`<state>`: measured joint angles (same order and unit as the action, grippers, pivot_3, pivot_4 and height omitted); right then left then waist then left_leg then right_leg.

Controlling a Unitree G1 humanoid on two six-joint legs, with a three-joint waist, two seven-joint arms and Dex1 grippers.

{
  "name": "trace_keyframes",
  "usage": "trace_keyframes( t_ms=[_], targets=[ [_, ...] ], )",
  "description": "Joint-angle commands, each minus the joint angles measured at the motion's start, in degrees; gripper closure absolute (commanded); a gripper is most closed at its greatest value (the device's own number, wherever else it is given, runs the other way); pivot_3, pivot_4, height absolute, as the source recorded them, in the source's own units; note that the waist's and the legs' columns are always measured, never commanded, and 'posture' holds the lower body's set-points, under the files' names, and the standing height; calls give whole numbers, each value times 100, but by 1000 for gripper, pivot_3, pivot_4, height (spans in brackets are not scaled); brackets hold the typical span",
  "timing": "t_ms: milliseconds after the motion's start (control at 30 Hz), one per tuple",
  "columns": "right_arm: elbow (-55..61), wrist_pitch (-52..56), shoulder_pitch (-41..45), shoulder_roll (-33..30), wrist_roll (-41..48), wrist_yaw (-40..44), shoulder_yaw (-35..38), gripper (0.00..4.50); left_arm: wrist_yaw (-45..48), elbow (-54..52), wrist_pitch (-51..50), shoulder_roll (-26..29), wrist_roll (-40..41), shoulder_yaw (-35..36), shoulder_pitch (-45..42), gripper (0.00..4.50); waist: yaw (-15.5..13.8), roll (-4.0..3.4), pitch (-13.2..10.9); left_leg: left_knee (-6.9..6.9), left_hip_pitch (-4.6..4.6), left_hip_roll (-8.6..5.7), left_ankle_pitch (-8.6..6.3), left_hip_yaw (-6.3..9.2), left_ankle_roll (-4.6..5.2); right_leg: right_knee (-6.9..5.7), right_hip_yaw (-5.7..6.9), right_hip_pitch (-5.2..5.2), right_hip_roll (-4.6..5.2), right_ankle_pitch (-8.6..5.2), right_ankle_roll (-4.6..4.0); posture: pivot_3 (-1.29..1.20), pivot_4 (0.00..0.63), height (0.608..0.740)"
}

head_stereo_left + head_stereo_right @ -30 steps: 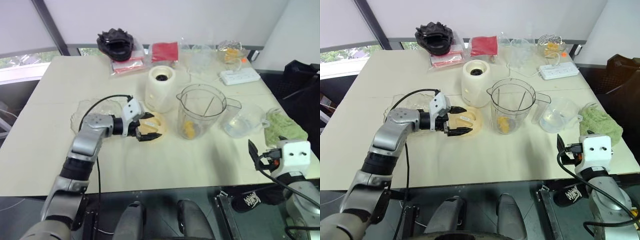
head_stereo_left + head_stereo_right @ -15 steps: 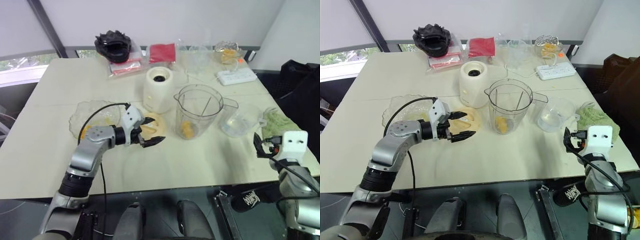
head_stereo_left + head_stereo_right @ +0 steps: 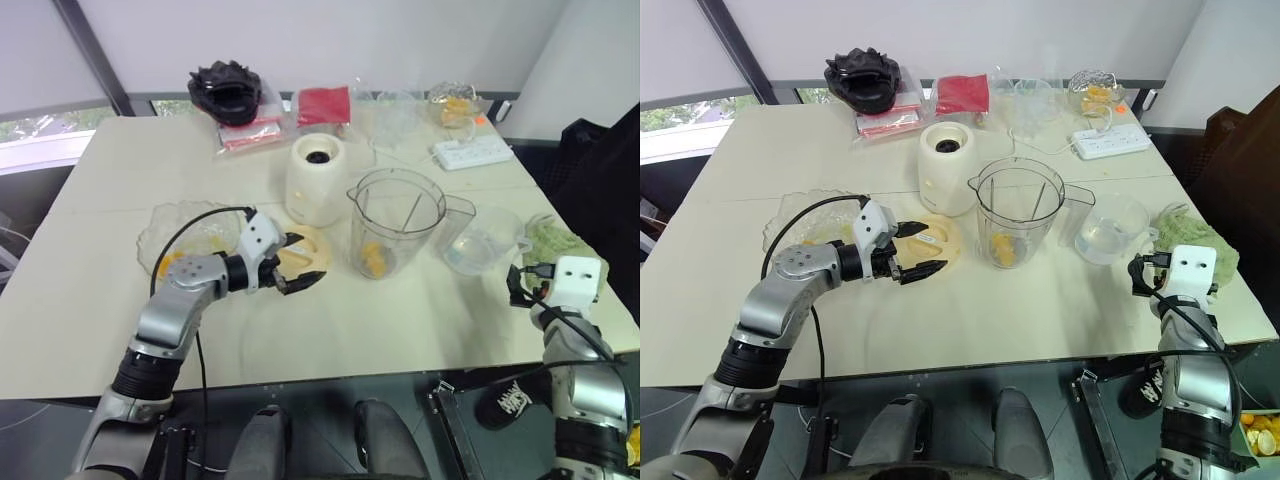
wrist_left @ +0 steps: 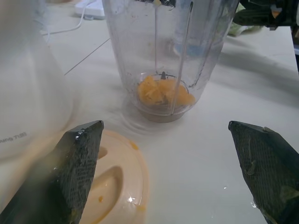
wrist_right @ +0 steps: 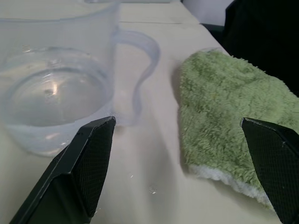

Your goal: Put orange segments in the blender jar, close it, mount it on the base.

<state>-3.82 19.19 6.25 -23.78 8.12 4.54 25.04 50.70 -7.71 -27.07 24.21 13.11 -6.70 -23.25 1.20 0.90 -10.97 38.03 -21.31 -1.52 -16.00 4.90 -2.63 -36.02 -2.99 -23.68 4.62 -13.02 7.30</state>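
Blender jar (image 3: 396, 222) stands on the bench (image 3: 100, 300) just right of the base (image 3: 318, 179), not mounted, no lid, with orange segments (image 4: 161, 90) already at its bottom. Flat cream lid (image 3: 305, 256) lies left of the jar, with the left claw (image 3: 296, 265) spread wide and empty over it, so closing looks next. Right claw (image 5: 187, 163) is also apart and empty, well right of the jar.

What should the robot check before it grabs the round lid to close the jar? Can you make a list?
1. Orange segments in the blender jar: ok, some lie at the bottom.
2. Jar mouth open and upright: ok.
3. Left gripper open: ok, its fingers sit over the cream lid.
4. Lid gripped: not ok, not yet.
5. Base socket free: ok.
6. Right gripper open and holding nothing: ok, near the measuring cup and green cloth.
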Motion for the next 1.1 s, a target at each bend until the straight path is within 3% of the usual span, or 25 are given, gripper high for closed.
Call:
trace_keyframes(
  t_ms=[33, 1100],
  targets=[
    [-279, -209, 258, -158, 113, 0, 211, 61, -65, -288, 141, 62, 29, -28, -17, 43, -4, 0, 0, 0, 0, 0, 0, 0, 0, 0, 0, 0, 0, 0, 0, 0, 150, 740],
    [-1276, -498, 1066, -351, 424, 5, 299, 61, -141, -354, 167, 211, 18, -156, -126, 43, -2, -7, -4, -2, -4, 0, 0, 1, 0, 8, 0, 0, 0, -2, -2, 0, 150, 740]
  ],
)
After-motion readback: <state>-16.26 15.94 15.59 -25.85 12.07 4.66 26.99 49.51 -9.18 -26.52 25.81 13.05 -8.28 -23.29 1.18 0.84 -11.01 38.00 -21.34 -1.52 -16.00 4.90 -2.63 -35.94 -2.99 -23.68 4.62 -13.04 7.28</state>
